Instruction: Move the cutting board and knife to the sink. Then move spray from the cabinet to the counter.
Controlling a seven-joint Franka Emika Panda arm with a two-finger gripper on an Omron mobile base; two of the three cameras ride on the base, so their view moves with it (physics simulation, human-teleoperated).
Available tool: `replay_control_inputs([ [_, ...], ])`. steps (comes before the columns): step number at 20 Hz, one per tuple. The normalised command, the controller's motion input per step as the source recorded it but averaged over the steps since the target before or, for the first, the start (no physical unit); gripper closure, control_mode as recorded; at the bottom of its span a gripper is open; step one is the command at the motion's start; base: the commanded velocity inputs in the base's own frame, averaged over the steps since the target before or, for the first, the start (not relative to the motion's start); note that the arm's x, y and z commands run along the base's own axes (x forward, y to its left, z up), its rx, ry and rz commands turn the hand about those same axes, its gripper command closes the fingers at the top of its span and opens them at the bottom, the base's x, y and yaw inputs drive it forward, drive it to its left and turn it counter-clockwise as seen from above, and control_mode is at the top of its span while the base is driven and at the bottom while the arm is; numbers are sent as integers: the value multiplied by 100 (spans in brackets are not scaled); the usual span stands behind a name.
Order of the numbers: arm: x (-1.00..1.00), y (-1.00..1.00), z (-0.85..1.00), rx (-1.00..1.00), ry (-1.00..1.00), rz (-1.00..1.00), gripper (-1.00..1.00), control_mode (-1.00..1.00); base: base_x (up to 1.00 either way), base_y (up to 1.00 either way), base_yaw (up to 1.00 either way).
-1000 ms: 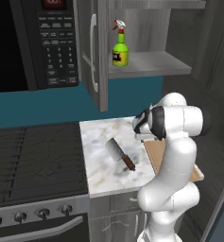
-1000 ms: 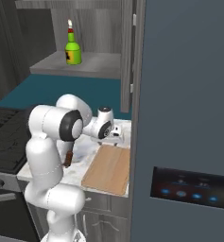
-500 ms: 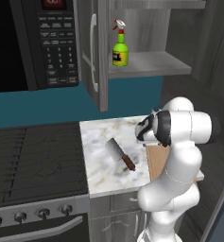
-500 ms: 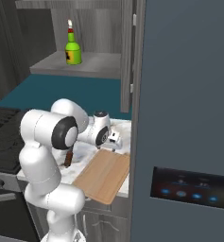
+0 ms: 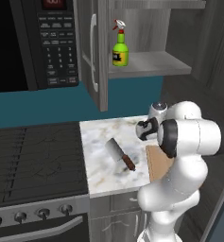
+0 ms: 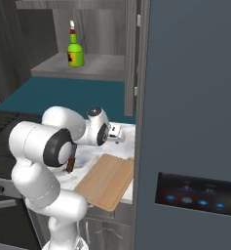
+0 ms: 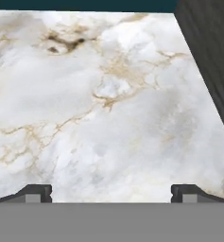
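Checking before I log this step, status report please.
Gripper open, empty, over bare counter. Cutting board and knife on counter, untouched. Spray in open cabinet. Nothing in the way.

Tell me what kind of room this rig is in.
A rendered home kitchen, most likely: a black microwave above a stovetop, a marble-patterned counter with a knife and cutting board, and an open wall cabinet holding a green spray.

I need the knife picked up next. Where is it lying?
The knife lies flat on the counter in the left base view, between the stovetop and the cutting board.
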Motion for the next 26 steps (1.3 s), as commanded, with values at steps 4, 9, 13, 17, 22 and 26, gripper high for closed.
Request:
replay_control_inputs([
  [4,-84,0,18,-2,-5,-8,-100,-100,0,0,0],
  [9,-100,8,57,-1,0,-13,-100,-100,0,0,0],
  [13,-98,0,98,0,0,-13,-100,-100,0,0,0],
  [17,-86,0,79,3,1,-15,-100,-100,0,0,0],
  [22,-100,0,9,5,0,-22,-100,-100,0,0,0],
  [26,-98,0,13,4,0,-29,-100,-100,0,0,0],
])
